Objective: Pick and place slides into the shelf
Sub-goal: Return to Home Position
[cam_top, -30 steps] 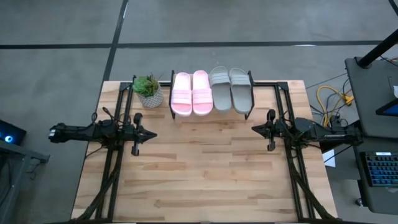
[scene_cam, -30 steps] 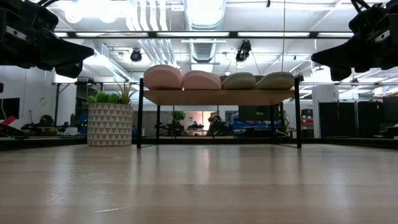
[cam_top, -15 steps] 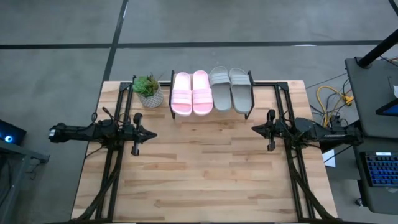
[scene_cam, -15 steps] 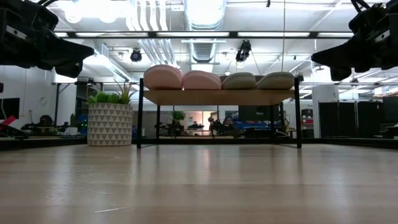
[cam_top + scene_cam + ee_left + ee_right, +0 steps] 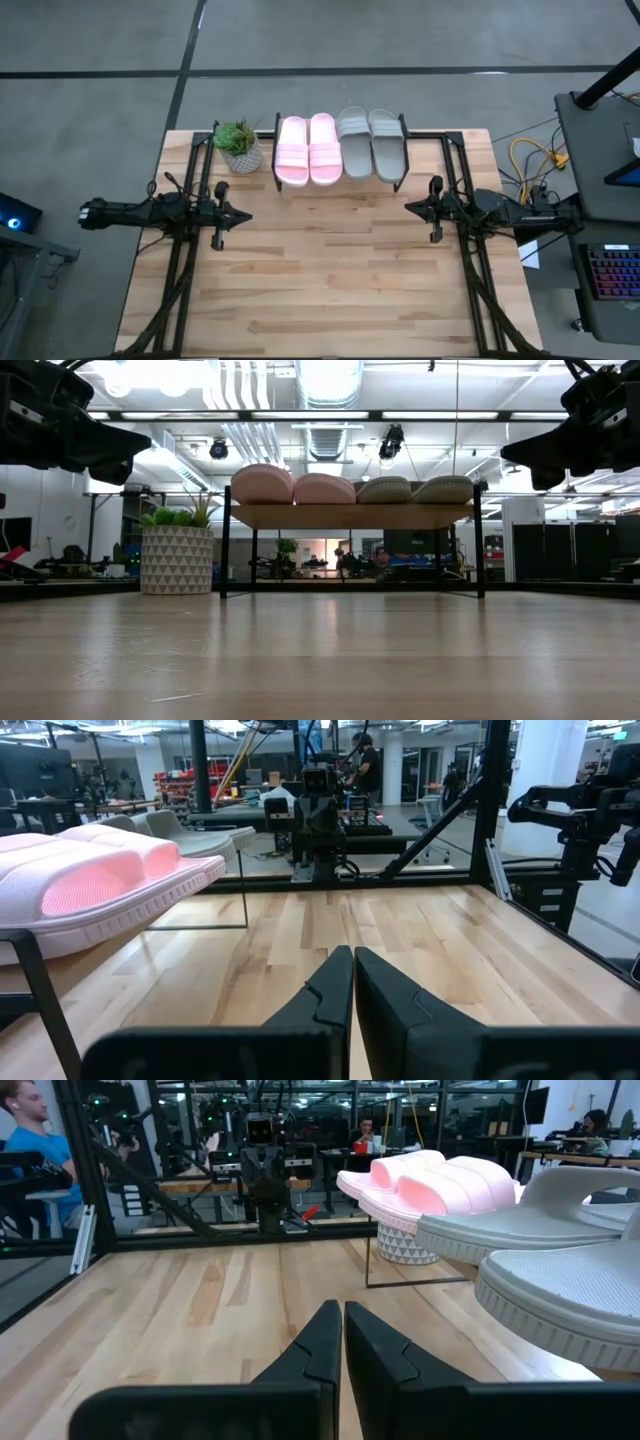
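Placement is judged finished: the pale pink slide pair [image 5: 307, 148] and grey-beige slide pair [image 5: 370, 143] are set on the wooden-topped black-legged shelf [image 5: 350, 515] at twelve o'clock. The left gripper [image 5: 243, 215] at nine and right gripper [image 5: 410, 207] at three are closed, empty.

The big wooden counter [image 5: 330, 270] holds two things, both at its far edge. The shelf [image 5: 350, 516] stands at 12 o'clock on thin black legs. A plant pot [image 5: 240, 148] sits at 11 o'clock, just beside the shelf. Four slides lie in a row on the shelf's wooden top, side by side. The pink slides [image 5: 307, 148] are on its 9 o'clock half. The grey slides [image 5: 370, 143] are on its 3 o'clock half.
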Motion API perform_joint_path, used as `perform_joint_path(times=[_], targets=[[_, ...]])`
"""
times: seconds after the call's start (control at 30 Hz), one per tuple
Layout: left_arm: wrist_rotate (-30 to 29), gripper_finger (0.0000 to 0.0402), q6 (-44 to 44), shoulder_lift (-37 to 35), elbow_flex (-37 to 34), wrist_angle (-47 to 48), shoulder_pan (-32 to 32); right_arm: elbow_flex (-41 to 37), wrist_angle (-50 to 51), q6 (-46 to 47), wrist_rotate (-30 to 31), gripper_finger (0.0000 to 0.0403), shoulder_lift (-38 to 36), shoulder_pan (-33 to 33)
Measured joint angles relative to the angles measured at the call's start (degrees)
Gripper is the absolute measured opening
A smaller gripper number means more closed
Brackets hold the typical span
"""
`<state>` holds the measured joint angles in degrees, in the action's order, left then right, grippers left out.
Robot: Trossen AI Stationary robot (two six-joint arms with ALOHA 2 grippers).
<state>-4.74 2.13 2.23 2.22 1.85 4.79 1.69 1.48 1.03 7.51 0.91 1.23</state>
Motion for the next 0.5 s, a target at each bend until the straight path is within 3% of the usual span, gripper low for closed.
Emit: perform_joint_path(times=[0.5], targets=[[0.01, 0.0000, 0.02, -0.01, 0.00, 0.02, -0.01, 0.02, 0.00, 0.44, 0.00, 0.0009, 0.00, 0.00]])
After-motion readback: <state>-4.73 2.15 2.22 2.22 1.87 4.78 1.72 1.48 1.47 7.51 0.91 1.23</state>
